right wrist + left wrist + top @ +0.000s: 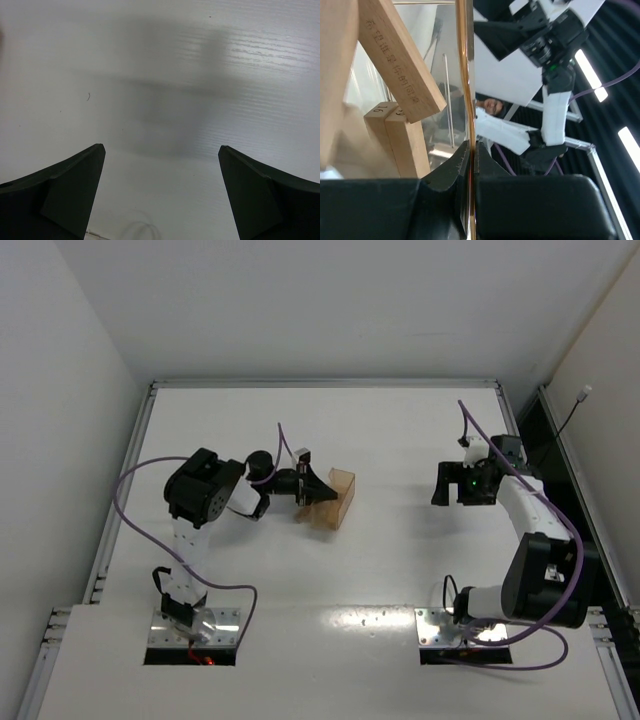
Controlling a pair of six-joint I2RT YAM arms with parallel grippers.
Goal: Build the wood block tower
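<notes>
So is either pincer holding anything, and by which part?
The left pincer is shut on the amber plastic box, pinching one thin side wall. The right pincer is open, holding nothing.

The left arm (188,550) goes up from its base, bends at the elbow and stretches its wrist to the right. The left gripper (318,488) has both fingers (445,175) pressed on the thin wall of a plastic box (338,502). The right arm (528,525) is folded at the elbow and reaches forward and inward. The right gripper (161,150) points down, with its fingers (70,195) wide apart and nothing between them.
</notes>
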